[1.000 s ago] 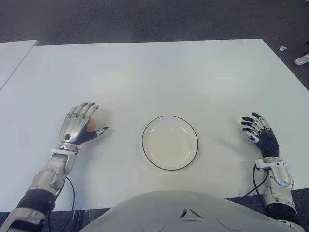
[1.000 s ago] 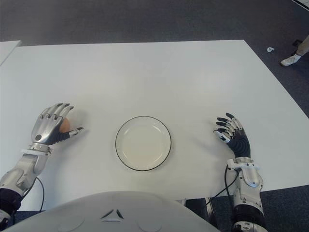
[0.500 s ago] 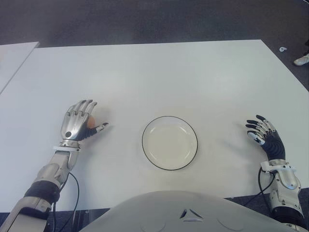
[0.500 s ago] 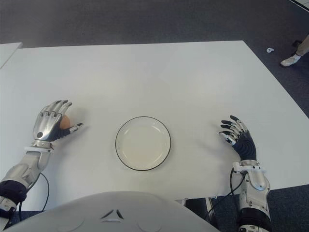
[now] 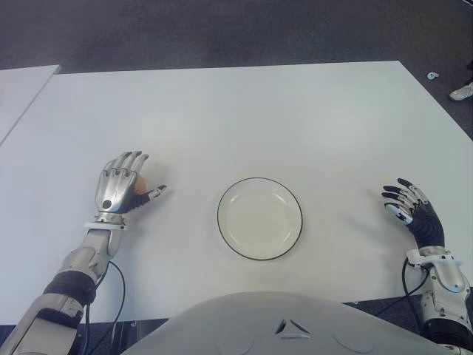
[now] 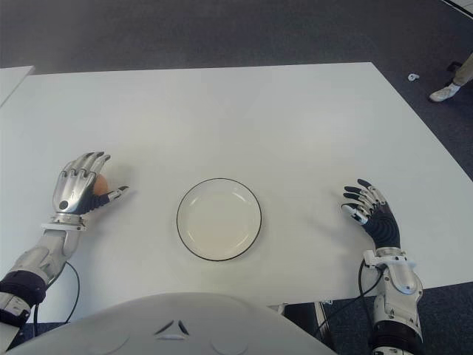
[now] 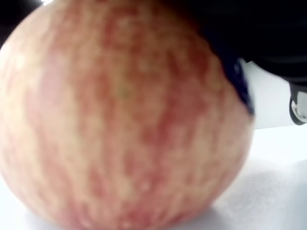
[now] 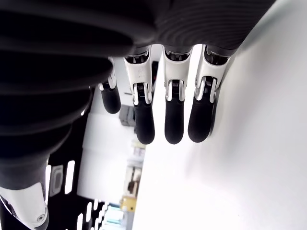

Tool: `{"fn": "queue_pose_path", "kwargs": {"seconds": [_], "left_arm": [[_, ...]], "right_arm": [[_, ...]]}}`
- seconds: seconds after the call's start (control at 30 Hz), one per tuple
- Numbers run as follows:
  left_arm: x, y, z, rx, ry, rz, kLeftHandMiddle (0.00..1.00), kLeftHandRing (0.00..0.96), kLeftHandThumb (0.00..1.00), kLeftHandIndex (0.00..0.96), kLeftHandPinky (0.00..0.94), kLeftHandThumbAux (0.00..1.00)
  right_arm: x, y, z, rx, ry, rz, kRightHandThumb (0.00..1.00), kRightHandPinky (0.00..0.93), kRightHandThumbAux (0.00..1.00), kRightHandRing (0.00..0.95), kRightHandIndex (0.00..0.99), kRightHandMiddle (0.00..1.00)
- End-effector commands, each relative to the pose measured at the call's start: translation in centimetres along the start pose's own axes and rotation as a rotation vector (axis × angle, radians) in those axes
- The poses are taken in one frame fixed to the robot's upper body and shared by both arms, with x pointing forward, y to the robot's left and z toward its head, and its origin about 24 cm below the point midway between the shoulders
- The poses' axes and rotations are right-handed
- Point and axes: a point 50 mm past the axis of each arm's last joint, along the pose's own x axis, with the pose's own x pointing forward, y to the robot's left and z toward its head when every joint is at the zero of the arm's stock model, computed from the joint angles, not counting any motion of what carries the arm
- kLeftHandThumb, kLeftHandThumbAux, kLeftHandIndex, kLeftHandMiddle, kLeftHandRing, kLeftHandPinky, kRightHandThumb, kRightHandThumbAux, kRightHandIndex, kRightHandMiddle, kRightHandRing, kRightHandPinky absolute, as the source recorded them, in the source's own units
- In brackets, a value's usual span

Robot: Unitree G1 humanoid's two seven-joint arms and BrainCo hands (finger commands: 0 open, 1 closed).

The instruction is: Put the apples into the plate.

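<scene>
One red-yellow apple (image 5: pixel 139 183) sits on the white table (image 5: pixel 244 111) at the left; it fills the left wrist view (image 7: pixel 120 120). My left hand (image 5: pixel 127 174) is cupped over it, fingers arched on top and the thumb stretched out to the right, not closed around it. The white plate with a dark rim (image 5: pixel 259 179) lies in the middle near the front edge, with nothing in it. My right hand (image 5: pixel 408 208) shows at the far right of the plate, fingers (image 8: pixel 173 120) spread and holding nothing.
A second white table (image 5: pixel 22 81) stands at the far left. Dark carpet lies beyond the table, with a person's shoe (image 5: pixel 462 91) and a small white scrap (image 5: pixel 433 74) at the far right.
My right hand has drawn back to the right and toward the table's front edge. My left wrist has shifted slightly right, the hand staying over the apple.
</scene>
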Motion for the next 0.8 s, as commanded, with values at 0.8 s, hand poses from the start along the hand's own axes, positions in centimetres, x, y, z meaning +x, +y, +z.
{"fn": "queue_pose_path", "kwargs": {"seconds": [0.8], "left_arm": [[-8.1,-7.0,3.3,-0.143,0.071,-0.481,0.172,0.151,0.379,0.204,0.19,0.322]], "right_arm": [[-1.5,-0.4,-1.1,0.019,0.108,0.016,0.389,0.319,0.66,0.288,0.149,0.305]]}}
